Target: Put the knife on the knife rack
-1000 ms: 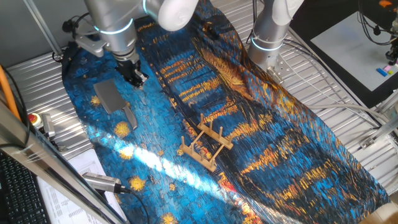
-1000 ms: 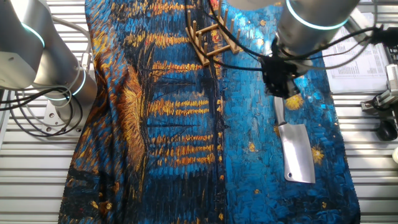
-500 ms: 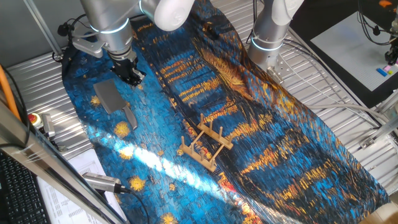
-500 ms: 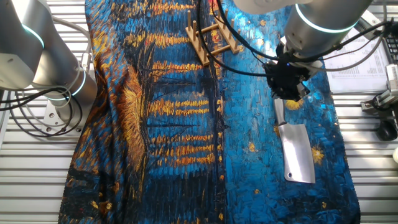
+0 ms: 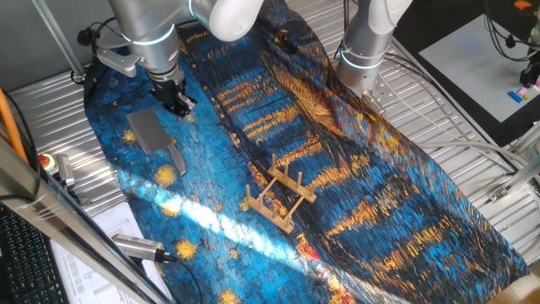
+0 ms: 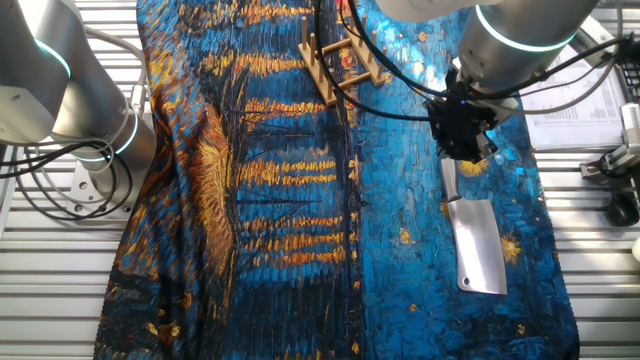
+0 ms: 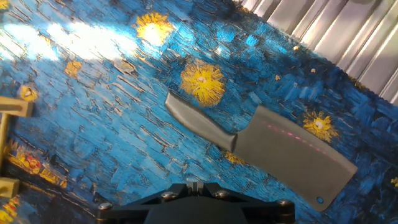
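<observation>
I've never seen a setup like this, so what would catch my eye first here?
Probably the swirling blue and gold painted cloth draped over the whole table. On it lies a grey cleaver, flat near one edge, with the robot's black pincer hanging just above its handle end. A small wooden rack stands alone, well away from the cleaver.

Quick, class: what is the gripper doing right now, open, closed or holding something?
Gripper: closed, holding nothing, above the knife lying on the cloth.

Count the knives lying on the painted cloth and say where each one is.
1. The knife lies flat on the blue cloth, away from the knife rack, beneath the gripper. No others are visible.
</observation>
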Motion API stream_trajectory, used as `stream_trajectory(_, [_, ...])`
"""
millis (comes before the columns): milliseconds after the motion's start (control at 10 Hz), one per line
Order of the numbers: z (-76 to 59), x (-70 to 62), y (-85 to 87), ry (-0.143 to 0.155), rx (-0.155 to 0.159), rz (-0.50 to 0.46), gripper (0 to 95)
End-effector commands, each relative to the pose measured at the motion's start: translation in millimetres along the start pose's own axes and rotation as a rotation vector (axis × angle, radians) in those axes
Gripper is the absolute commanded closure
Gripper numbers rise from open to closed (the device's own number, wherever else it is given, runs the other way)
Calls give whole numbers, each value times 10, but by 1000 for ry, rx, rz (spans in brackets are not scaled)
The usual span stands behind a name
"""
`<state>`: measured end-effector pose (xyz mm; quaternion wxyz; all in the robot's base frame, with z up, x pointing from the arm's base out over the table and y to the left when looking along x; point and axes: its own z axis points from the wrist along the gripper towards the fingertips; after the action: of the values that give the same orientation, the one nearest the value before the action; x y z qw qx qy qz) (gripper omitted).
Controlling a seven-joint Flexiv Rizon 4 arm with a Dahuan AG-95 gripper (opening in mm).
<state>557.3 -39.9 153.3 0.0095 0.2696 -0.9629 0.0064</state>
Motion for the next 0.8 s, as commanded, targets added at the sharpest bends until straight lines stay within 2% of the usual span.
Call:
stream_trajectory(100, [8, -1, -1, 3, 3, -7, 950])
stream_trajectory(800, [-8, -11, -1, 14, 0, -12, 950])
